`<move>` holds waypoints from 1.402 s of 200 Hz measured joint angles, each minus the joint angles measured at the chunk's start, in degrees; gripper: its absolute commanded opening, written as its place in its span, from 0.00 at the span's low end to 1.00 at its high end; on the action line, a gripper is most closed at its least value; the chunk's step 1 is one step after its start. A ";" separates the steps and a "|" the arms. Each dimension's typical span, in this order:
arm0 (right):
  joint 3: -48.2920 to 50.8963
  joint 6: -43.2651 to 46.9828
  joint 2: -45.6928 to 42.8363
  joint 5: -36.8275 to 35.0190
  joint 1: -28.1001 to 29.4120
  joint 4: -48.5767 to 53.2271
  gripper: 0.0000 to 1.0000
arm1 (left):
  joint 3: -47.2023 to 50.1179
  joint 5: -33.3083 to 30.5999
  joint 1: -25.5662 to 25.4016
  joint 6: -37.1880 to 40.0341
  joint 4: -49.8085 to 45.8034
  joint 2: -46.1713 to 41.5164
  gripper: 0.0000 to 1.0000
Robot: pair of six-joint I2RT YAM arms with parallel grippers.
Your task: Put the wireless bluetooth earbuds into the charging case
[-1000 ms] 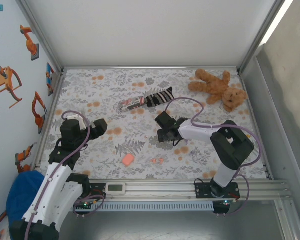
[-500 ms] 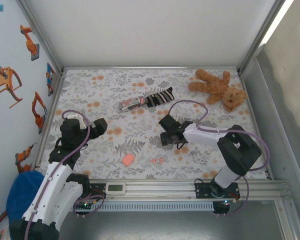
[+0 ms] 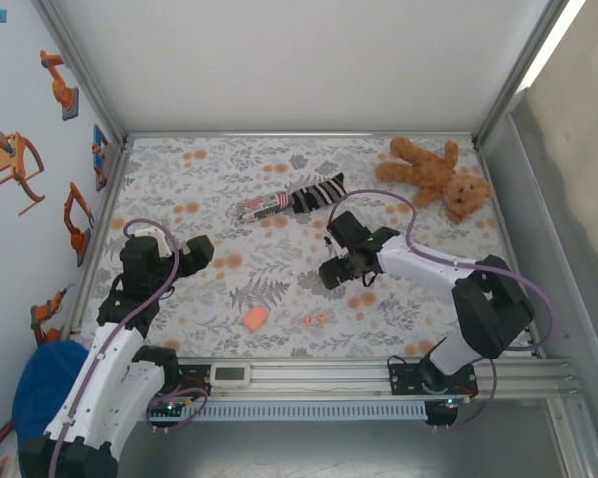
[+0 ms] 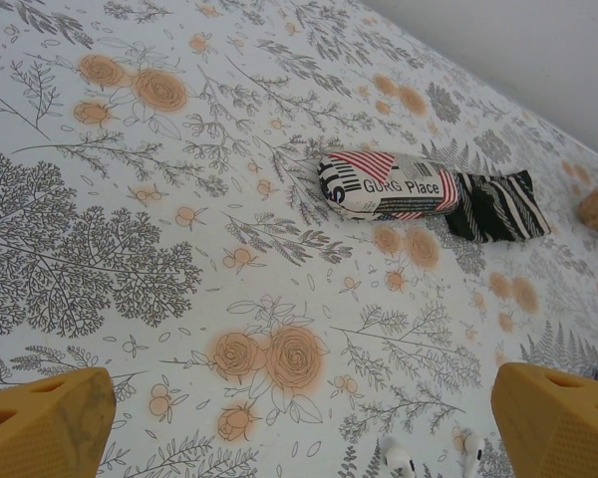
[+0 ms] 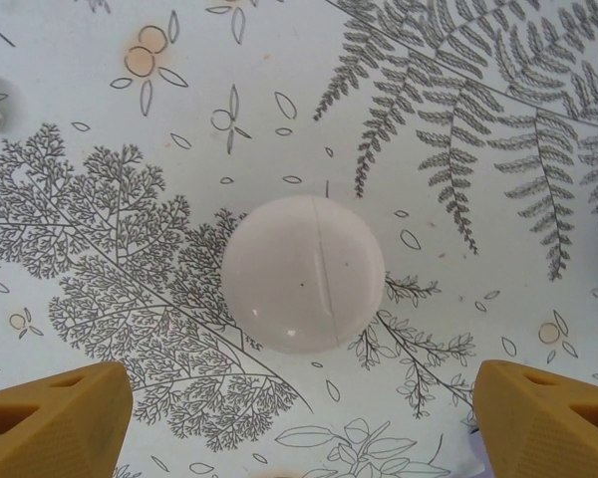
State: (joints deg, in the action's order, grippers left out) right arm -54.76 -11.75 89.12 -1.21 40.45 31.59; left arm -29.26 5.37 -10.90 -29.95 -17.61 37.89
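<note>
Robot lab cell, aluminium frame (image 3: 84, 92), floral tabletop (image 3: 209, 171)

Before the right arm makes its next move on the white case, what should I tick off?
1. Right tool open: ok, fingers wide either side of the white case.
2. Case centred between the fingers: ok.
3. Case lid open: not ok, seam looks shut.
4. Left tool open, empty: ok.
5. White earbuds lying loose on the table: ok.
6. Tool's height above the case: cannot tell.

left arm (image 3: 112, 366) folded | left fingers (image 4: 50, 426) apart | right arm (image 3: 419, 264) bent | right fingers (image 5: 55, 413) apart
</note>
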 measured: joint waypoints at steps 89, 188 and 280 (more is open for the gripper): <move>-4.24 5.75 8.70 1.88 -1.99 2.01 0.79 | 0.00 0.02 0.00 0.02 -0.13 0.00 0.96; -6.54 7.58 12.15 2.36 -2.19 1.88 0.61 | -0.59 0.00 0.00 0.04 -0.46 0.07 0.96; -7.21 8.02 13.49 2.75 -2.56 1.57 0.50 | -1.11 0.13 -0.13 0.15 -0.50 1.36 0.96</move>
State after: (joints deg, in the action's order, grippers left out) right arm -61.98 -3.73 102.61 1.54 37.89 33.17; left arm -30.37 5.50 -11.03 -29.80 -18.11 39.24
